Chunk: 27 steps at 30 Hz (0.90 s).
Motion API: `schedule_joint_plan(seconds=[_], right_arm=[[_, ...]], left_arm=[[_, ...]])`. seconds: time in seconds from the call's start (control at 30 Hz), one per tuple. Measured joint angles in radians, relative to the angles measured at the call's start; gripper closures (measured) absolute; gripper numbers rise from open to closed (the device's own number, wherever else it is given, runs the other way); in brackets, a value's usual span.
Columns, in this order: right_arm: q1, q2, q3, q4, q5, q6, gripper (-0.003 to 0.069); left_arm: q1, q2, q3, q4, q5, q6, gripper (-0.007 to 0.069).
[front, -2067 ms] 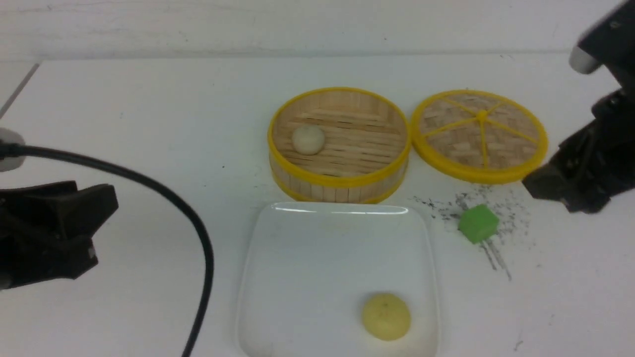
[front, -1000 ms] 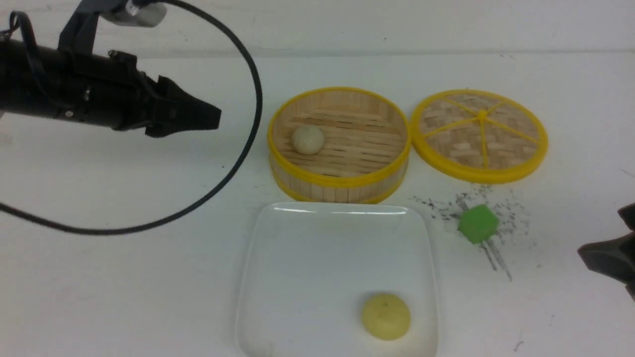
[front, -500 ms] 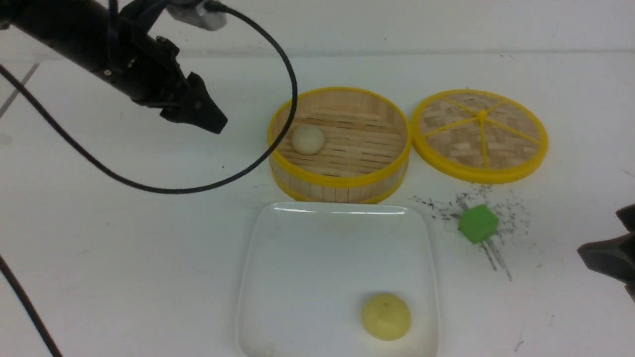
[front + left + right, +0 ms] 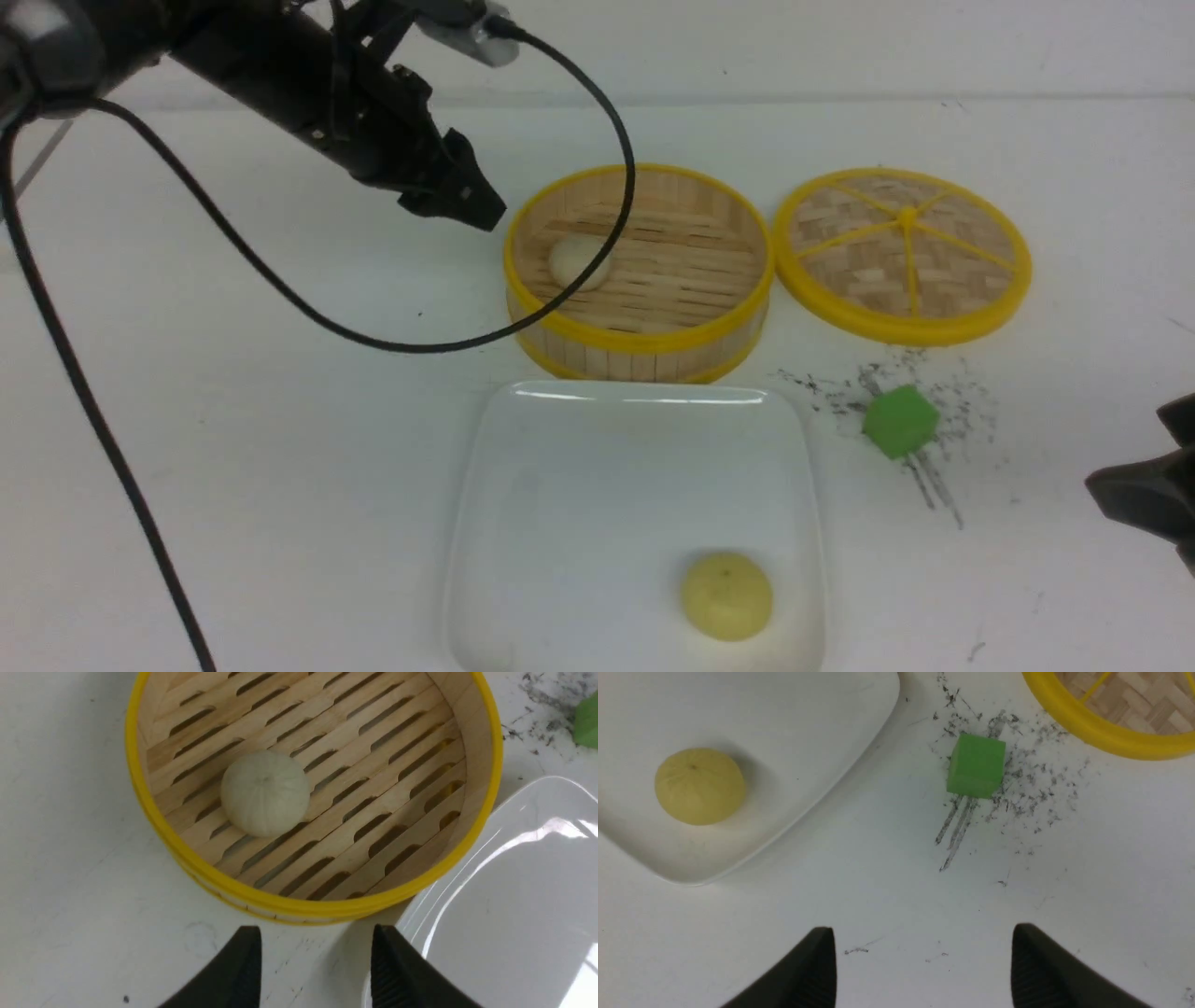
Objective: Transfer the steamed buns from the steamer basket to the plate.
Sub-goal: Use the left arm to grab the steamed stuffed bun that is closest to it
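The steamer basket [image 4: 644,343] stands mid-table, and an off-white steamed bun [image 4: 577,254] rests in its left half. The white plate [image 4: 597,485] lies in front of it, with a pale yellow steamed bun [image 4: 726,595] near its front right. My left gripper [image 4: 476,210] hovers just left of the basket, above rim height, open and empty. In the left wrist view the bun [image 4: 265,792] sits beyond the basket rim [image 4: 299,906], ahead of the gripper [image 4: 315,935]. My right gripper [image 4: 1148,499] waits open at the right edge, with the yellow bun [image 4: 699,786] far from it [image 4: 922,933].
The woven basket lid [image 4: 904,252] lies right of the basket. A green cube [image 4: 899,421] sits on dark scuff marks right of the plate. The left arm's black cable [image 4: 392,345] loops through the air over the table and across the basket's left rim.
My left arm has swung right and slightly down, from the far left to the basket's left side, its cable now hanging in the air over the rim. The right gripper has drawn back a little.
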Motion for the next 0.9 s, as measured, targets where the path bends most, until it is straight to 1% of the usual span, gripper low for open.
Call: schedule_joint_plan(seconds=[0.2,0.33,0.43,0.6,0.8,0.9], right_arm=[[0.000,0.000,0.000,0.005,0.000,0.000,0.0164],[0.000,0.000,0.000,0.005,0.000,0.000,0.0164],[0.000,0.000,0.000,0.005,0.000,0.000,0.0164],[0.000,0.000,0.001,0.005,0.000,0.000,0.0164],[0.000,0.000,0.033,0.005,-0.010,0.000,0.0164],[0.000,0.000,0.064,0.005,-0.031,0.000,0.0164]], left_arm=[[0.000,0.123,-0.067,-0.077,-0.020,0.067,0.0302],[-0.013,0.175,-0.103,-0.085,-0.049,0.103,0.0304],[-0.050,0.208,-0.139,-0.068,-0.093,0.137,0.0304],[-0.127,0.245,-0.166,-0.016,-0.189,0.142,0.0304],[-0.144,0.253,-0.166,0.014,-0.212,0.138,0.0304],[-0.140,0.253,-0.167,0.059,-0.241,0.108,0.0304]])
